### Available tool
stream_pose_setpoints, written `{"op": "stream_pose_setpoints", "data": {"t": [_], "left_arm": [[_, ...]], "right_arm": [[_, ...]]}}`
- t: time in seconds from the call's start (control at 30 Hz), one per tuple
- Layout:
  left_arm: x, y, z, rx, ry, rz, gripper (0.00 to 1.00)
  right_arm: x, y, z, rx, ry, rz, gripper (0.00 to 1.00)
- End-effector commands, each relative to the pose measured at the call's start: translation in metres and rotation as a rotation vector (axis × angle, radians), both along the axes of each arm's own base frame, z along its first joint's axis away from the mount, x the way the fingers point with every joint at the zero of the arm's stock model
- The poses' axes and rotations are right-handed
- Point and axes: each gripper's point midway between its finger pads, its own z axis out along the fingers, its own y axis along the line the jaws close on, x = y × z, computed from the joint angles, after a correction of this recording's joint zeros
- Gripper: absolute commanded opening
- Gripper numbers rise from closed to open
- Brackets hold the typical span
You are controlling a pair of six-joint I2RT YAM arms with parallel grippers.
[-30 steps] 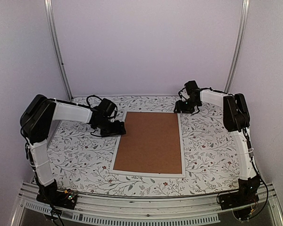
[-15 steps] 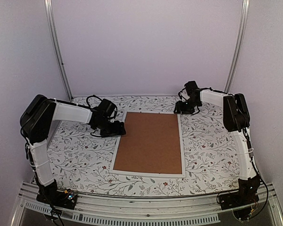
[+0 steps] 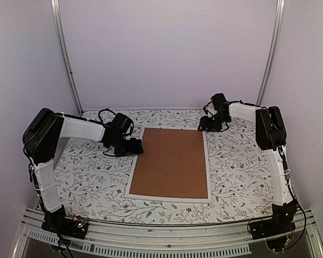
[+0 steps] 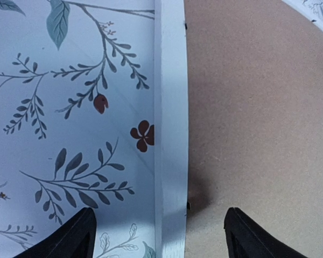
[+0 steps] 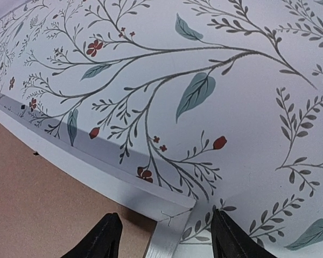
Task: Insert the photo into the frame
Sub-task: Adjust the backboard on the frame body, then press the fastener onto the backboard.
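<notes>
The frame [image 3: 167,198] lies flat mid-picture, a brown board [image 3: 172,161] in it, with the left claw [image 4: 159,236] spread apart over its left rim and the right claw [image 5: 164,236] spread apart over its upper-right corner.

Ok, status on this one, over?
Left end effector open over frame's left rim. Right end effector open over its far right corner. Photo not in view; brown backing board fills frame.

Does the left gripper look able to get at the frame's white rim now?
Likely yes: the left gripper is open and its fingers stand on either side of the rim of the frame, with nothing between.
</notes>
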Motion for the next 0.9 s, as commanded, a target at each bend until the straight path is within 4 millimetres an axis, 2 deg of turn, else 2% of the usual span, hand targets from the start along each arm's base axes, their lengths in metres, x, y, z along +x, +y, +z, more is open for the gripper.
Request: {"op": "stream_pose_setpoints", "data": {"t": [0.0, 0.1, 0.2, 0.23, 0.3, 0.4, 0.57, 0.87], "left_arm": [[0.001, 0.008, 0.010, 0.006, -0.019, 0.007, 0.85], [0.003, 0.007, 0.014, 0.005, -0.027, -0.003, 0.85], [0.005, 0.005, 0.017, 0.004, -0.032, -0.018, 0.85], [0.006, 0.004, 0.018, 0.001, -0.035, -0.024, 0.86], [0.008, 0.003, 0.020, -0.004, -0.038, -0.034, 0.85], [0.012, 0.001, 0.025, -0.018, -0.047, -0.048, 0.84], [0.017, -0.002, 0.024, -0.027, -0.044, -0.066, 0.81], [0.018, -0.014, 0.011, -0.066, -0.001, -0.093, 0.78]], "right_arm": [[-0.012, -0.005, 0.029, 0.053, -0.001, -0.020, 0.62], [-0.027, -0.006, 0.038, 0.066, 0.009, -0.011, 0.63], [-0.052, -0.007, 0.037, 0.091, 0.046, 0.010, 0.62], [-0.059, -0.008, 0.043, 0.097, 0.043, 0.012, 0.62], [-0.077, -0.012, 0.039, 0.094, 0.070, 0.011, 0.61], [-0.091, -0.015, 0.044, 0.101, 0.073, 0.015, 0.59], [-0.096, -0.017, 0.041, 0.095, 0.085, 0.013, 0.55], [-0.082, -0.017, 0.027, 0.058, 0.108, 0.001, 0.51]]}}
